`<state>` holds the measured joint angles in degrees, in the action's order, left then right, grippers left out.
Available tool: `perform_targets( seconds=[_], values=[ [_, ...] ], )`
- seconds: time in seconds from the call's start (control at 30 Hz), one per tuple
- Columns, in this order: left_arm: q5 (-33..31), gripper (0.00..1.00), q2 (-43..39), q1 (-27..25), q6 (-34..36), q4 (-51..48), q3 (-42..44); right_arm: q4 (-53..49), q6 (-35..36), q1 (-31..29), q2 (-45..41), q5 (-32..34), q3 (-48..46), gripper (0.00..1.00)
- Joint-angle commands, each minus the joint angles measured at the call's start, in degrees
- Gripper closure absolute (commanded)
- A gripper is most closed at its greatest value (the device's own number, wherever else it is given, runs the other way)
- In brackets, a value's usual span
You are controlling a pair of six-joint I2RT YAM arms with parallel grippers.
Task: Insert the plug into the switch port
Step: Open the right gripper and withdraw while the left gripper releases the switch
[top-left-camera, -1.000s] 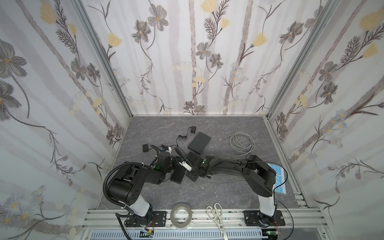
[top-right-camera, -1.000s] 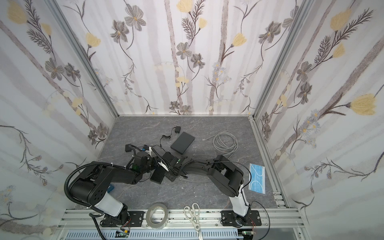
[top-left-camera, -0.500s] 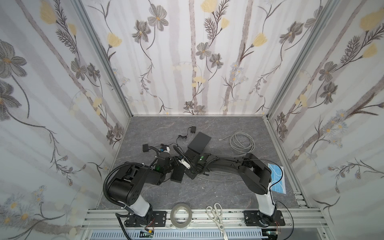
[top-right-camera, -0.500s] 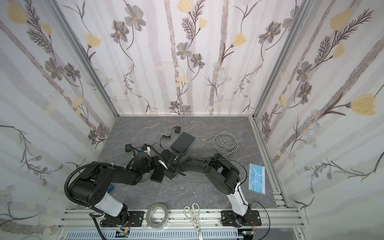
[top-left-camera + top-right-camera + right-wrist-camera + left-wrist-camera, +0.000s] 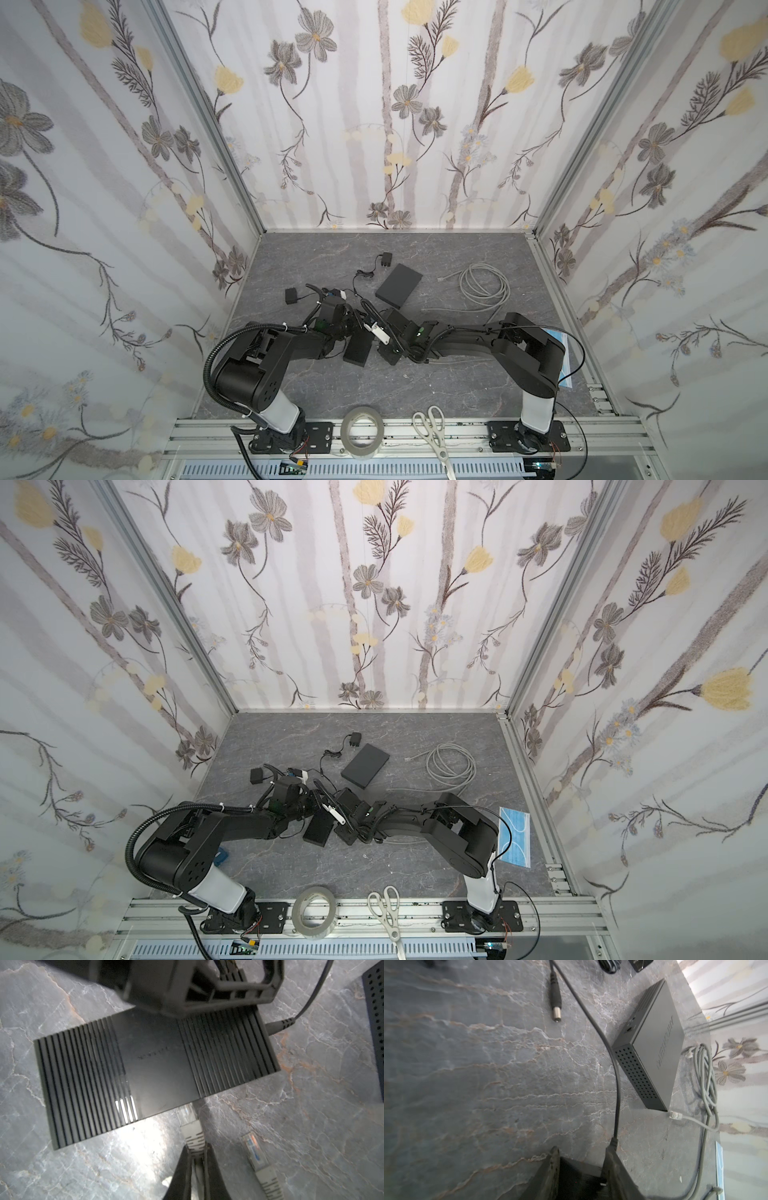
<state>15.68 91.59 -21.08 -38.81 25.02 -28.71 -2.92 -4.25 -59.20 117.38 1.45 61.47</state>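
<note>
the right gripper (image 5: 197,1150) is closed tight on the grey boot of the plug (image 5: 190,1126), pinching it just behind the clear tip. the plug points at one long side of the switch (image 5: 158,1068), a flat black box with ribbed vents lying on the grey marbled counter (image 5: 311,1105). its clear tip meets the edge of that side and most of it shows outside the housing. the ports themselves are hidden, so i cannot tell whether it has entered one. a second plug (image 5: 252,1150) with a grey boot lies loose on the counter just beside the held one, apart from the switch. a black power lead (image 5: 279,1023) is seated in one short end of the switch. the left gripper (image 5: 582,1153) sits over the switch on the side opposite the plug, its fingers (image 5: 551,1169) partly apart with the dark housing between them. i cannot tell whether they press on it or only straddle it. in both top views the switch (image 5: 357,348) (image 5: 318,828) lies between the two arms. beyond the switch, toward the back wall, lie a second black box (image 5: 399,285) with a perforated side, a coil of grey cable (image 5: 484,286) and a small black adapter (image 5: 386,260). on the front rail, well apart from the switch, sit a tape roll (image 5: 362,430) and scissors (image 5: 434,434).
</note>
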Motion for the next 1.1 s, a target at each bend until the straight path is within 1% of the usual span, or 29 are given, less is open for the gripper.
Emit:
perform_targets(
  seconds=[0.0, 0.1, 0.27, 0.37, 0.47, 0.63, 0.7, 0.77, 0.9, 1.07],
  values=[
    [4.96, 0.58, 0.0, 0.88, 1.69, -16.55, -1.44, 10.7, -0.08, 0.11, -0.66, 3.36, -1.2, 0.99],
    [3.11, 0.55, -1.54, 1.61, 3.12, -19.39, -3.29, 10.83, -0.33, -0.01, -0.48, 2.3, -2.02, 0.97],
    [-3.14, 0.51, -6.08, 1.64, 6.08, -25.64, -6.1, 11.96, -0.76, -0.1, -0.99, 0.55, -4.02, 0.94],
    [-6.13, 0.5, -9.01, 1.51, 6.89, -26.17, -5.51, 11.67, -0.45, -0.16, -1.41, 0.13, -4.75, 0.88],
    [-9.12, 0.5, -14.22, 0.98, 9.01, -22.9, -2.08, 11.48, -0.51, -0.19, -2.29, 0.18, -5.69, 0.84],
    [-8.99, 0.48, -23.18, 0.14, 11.04, -17.23, 3.23, 10.35, -0.89, -0.13, -4.07, 0.46, -6.69, 0.8],
    [-8.53, 0.46, -25.09, -0.44, 11.23, -14.98, 4.86, 10.61, -1.3, -0.13, -5.12, 0.57, -7.34, 0.79],
    [-7.38, 0.43, -25.53, -0.76, 11.34, -13.3, 5.59, 10.98, -1.61, -0.13, -6.33, 0.4, -8.01, 0.77],
    [-6.3, 0.41, -24.41, -1.31, 11.43, -13.15, 4.59, 11.52, -2.66, -0.18, -8.89, -0.05, -9.06, 0.76],
    [-5.84, 0.4, -23.99, -1.79, 11.15, -12.84, 4.27, 11.08, -3.52, -0.13, -14.36, 2.33, -10.49, 0.76]
  ],
)
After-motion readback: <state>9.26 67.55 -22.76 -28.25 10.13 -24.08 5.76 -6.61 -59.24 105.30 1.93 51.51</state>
